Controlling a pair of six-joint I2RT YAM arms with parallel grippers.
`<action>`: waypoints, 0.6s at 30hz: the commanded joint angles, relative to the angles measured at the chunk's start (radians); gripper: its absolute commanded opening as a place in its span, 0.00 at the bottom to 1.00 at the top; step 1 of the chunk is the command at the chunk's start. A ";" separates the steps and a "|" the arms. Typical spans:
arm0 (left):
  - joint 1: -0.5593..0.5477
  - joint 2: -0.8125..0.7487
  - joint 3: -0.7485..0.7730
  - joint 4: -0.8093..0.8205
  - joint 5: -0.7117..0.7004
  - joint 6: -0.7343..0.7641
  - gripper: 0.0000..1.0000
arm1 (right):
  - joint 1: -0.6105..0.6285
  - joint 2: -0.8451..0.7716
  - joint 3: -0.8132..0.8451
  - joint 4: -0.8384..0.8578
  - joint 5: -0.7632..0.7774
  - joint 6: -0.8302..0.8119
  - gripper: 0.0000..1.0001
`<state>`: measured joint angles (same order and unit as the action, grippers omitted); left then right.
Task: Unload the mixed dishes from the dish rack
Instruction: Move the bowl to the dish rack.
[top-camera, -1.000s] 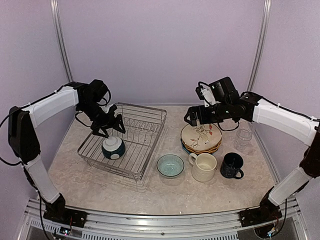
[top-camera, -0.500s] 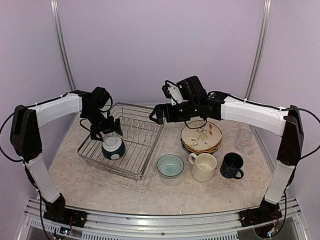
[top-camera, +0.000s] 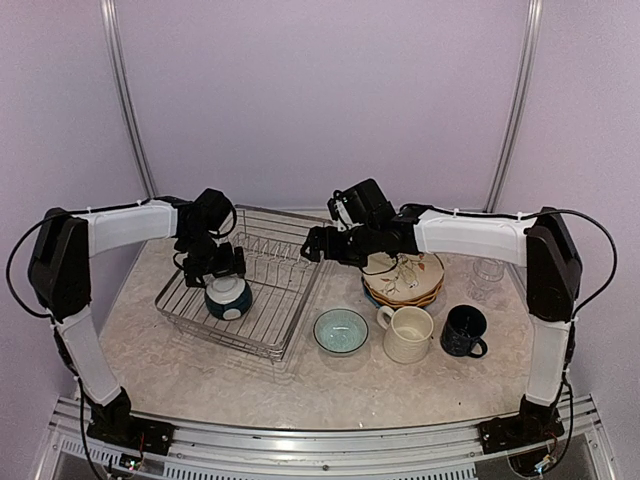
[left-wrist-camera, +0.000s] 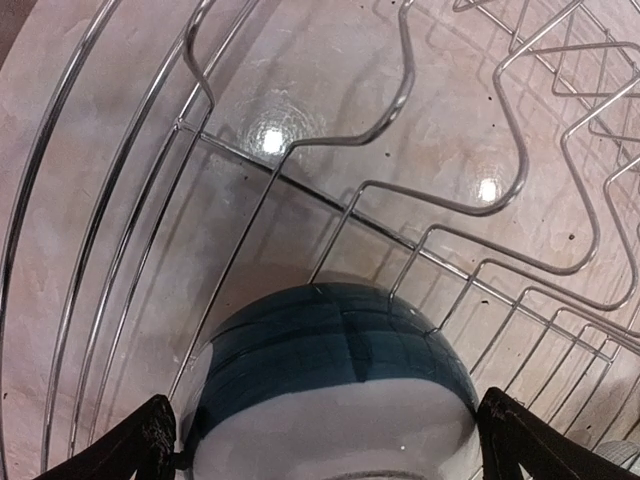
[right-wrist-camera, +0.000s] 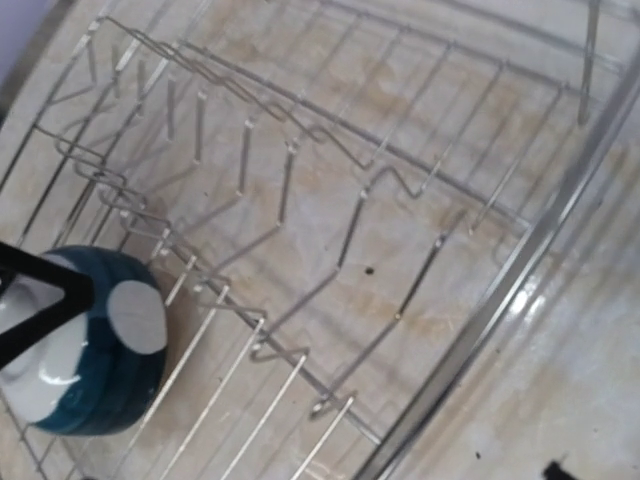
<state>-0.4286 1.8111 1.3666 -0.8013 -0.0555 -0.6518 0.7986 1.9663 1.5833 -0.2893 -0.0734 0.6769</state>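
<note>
From above, we see the silver wire dish rack (top-camera: 282, 264) sitting on the pale, stone-look table (top-camera: 200, 370). One dish is in it. It is a round dark blue-green bowl with white patches (top-camera: 228, 297), and it sits in the near left part of the rack. The left gripper (top-camera: 213, 268) hangs right over that bowl. The right gripper (top-camera: 318, 243) hangs over the rack's right rim. Its fingers are wide apart.

On the table to the right of the rack are a stack of plates with a cream flowered one on top (top-camera: 403, 275), a light teal bowl (top-camera: 341, 330), a big cream mug (top-camera: 407, 335), a navy mug (top-camera: 463, 331) and a clear glass (top-camera: 488, 278).

In the left wrist view, the left gripper (left-wrist-camera: 325, 410) is spread wide. Its black fingers (left-wrist-camera: 140, 450) sit one on each side of the dark blue-green bowl (left-wrist-camera: 330, 350). The rack's wires (left-wrist-camera: 450, 200) run under and around the bowl.

In the right wrist view, we look down into the rack (right-wrist-camera: 300, 200). The dark blue-green bowl (right-wrist-camera: 110, 370) is at the rack's far left end. A black finger of the left gripper (right-wrist-camera: 40, 295) crosses in front of it. The right gripper's own fingers hardly show here.
</note>
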 joint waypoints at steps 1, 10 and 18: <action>0.001 -0.004 -0.086 0.083 -0.015 -0.055 0.99 | -0.018 0.036 -0.026 0.098 -0.067 0.072 0.89; 0.010 -0.048 -0.170 0.223 0.238 -0.086 0.99 | -0.018 0.104 0.002 0.145 -0.183 0.097 0.65; 0.000 -0.058 -0.180 0.325 0.539 -0.110 0.99 | -0.015 0.069 -0.019 0.173 -0.200 0.095 0.62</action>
<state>-0.4183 1.7588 1.1938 -0.5449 0.2886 -0.7380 0.7818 2.0533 1.5673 -0.1547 -0.2440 0.7803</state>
